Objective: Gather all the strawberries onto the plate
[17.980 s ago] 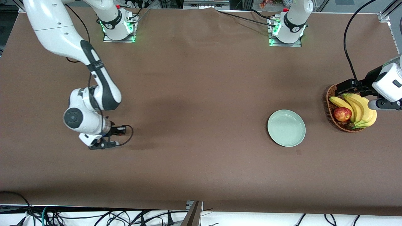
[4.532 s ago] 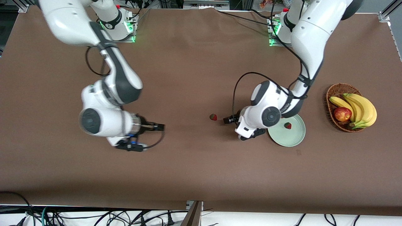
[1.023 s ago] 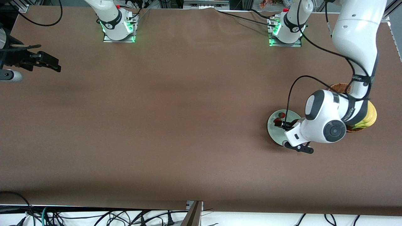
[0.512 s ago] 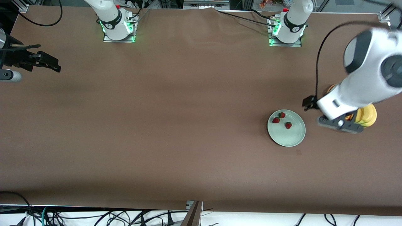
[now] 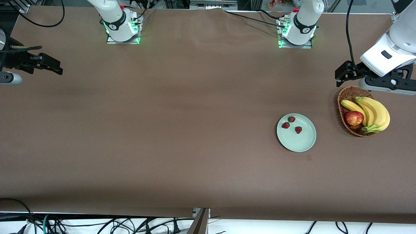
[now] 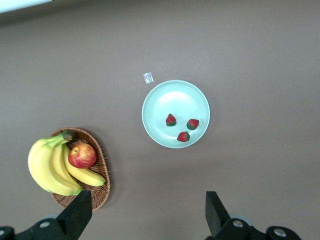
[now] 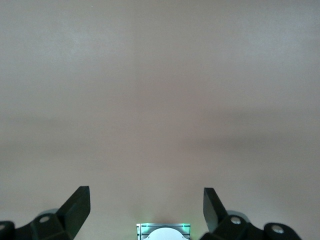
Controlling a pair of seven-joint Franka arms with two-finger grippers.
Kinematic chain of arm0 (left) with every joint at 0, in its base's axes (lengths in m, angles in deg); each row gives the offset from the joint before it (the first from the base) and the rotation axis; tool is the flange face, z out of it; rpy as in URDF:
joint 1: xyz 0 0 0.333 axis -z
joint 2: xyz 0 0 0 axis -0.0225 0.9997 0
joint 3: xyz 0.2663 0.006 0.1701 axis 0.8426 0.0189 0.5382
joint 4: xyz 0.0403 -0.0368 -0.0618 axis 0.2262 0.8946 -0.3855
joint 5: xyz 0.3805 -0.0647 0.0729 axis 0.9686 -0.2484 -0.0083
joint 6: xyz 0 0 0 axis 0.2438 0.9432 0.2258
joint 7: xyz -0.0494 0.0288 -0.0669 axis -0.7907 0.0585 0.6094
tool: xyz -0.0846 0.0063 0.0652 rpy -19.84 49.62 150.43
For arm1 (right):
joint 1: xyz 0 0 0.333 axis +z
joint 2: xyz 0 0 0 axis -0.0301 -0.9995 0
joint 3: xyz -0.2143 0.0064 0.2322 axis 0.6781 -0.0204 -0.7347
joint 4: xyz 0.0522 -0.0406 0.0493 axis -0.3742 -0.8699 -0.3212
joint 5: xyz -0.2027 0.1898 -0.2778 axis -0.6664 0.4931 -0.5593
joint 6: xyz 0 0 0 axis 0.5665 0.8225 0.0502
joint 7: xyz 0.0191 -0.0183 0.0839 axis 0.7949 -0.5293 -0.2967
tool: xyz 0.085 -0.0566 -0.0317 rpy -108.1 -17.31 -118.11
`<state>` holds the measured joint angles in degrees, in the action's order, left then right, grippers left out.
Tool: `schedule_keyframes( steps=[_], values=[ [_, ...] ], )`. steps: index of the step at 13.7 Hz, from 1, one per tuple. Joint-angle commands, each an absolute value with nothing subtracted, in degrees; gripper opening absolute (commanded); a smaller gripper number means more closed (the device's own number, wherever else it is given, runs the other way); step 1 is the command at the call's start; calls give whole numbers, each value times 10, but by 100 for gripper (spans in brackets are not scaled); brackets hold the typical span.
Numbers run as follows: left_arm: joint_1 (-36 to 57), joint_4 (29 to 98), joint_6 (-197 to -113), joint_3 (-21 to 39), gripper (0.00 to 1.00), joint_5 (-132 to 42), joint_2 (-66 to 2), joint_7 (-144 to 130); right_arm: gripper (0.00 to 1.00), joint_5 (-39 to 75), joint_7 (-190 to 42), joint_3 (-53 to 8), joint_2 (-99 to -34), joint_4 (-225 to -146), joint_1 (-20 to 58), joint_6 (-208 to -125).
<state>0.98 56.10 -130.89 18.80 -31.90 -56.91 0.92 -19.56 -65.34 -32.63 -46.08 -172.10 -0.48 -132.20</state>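
Observation:
Three small red strawberries (image 5: pixel 292 119) (image 5: pixel 285 125) (image 5: pixel 298 130) lie apart from one another on the pale mint-green plate (image 5: pixel 300 148). The left wrist view looks down on the same strawberries (image 6: pixel 171 119) (image 6: pixel 192 124) (image 6: pixel 183 136) and plate (image 6: pixel 172 95). My left gripper (image 5: pixel 340 75) (image 6: pixel 147 205) hangs high over bare table next to the wicker basket, open and empty. My right gripper (image 5: pixel 56 66) (image 7: pixel 145 196) waits over the table's edge at the right arm's end, also open and empty.
A brown wicker basket (image 5: pixel 344 97) (image 6: pixel 100 192) holds bananas (image 5: pixel 373 112) (image 6: pixel 47 167) and a red-yellow apple (image 5: pixel 354 118) (image 6: pixel 82 155), beside the plate toward the left arm's end. A small scrap (image 5: pixel 308 157) (image 6: pixel 148 77) lies on the cloth near the plate.
My left gripper has risen from over the plate and swung away to beside the basket, leaving the strawberries on the plate. The right arm has risen and moved aside.

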Motion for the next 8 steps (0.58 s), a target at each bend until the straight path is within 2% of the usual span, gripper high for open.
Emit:
schedule_keyframes(
  steps=[1,6,8],
  values=[
    [26,629,-1336,230,100,-373,-615,3,100,-194,-664,-327,-464,-1710,-7,-1320],
    [41,563,-1277,241,100,-364,-573,4,100,-194,-664,-327,-464,-1710,-7,-1320],
    [41,560,-1277,241,100,-364,-570,4,100,-194,-664,-327,-464,-1710,-7,-1320]
  ],
)
